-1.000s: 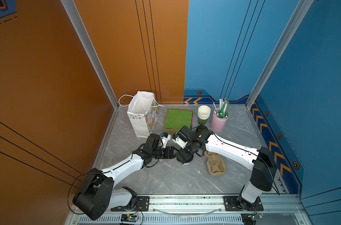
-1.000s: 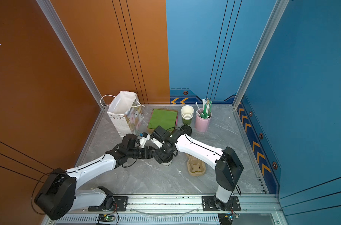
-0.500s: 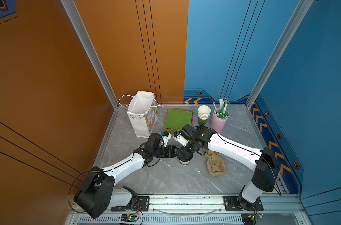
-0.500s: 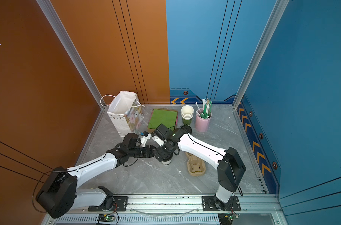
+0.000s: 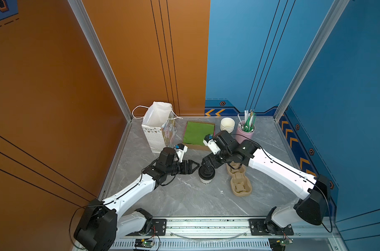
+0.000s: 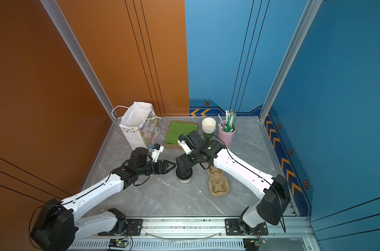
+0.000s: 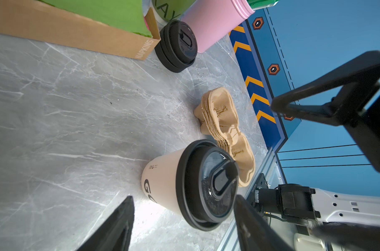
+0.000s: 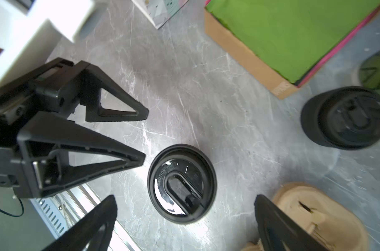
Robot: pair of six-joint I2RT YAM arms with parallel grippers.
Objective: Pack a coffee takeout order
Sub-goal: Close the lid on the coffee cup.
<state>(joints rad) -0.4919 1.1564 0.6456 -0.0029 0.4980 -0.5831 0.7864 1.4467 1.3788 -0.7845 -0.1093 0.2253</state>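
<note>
A small white paper cup [image 5: 206, 180] with dark lettering stands on the grey table, a round black lid [image 5: 206, 172] seated on it. In the left wrist view the cup [image 7: 163, 184] and lid [image 7: 208, 184] sit just ahead of my fingertips. My left gripper [image 5: 196, 166] is open beside the cup, its tips a small gap short of the lid rim. My right gripper [image 5: 207, 163] hangs open above the lid [image 8: 181, 184], touching nothing. Green napkins [image 5: 197, 133] lie in a cardboard box at the back.
A white gift bag [image 5: 158, 128] stands open at the back left. A stack of paper cups [image 5: 227, 125] and a pink tin of straws [image 5: 245, 132] stand behind the right arm. Beige pulp carriers [image 5: 239, 180] lie right of the cup. Spare black lids [image 7: 178, 45] sit by the napkin box.
My right gripper has lifted off the lid and drawn back a little, so the lidded cup now shows. My left gripper has widened slightly and stands clear of the cup.
</note>
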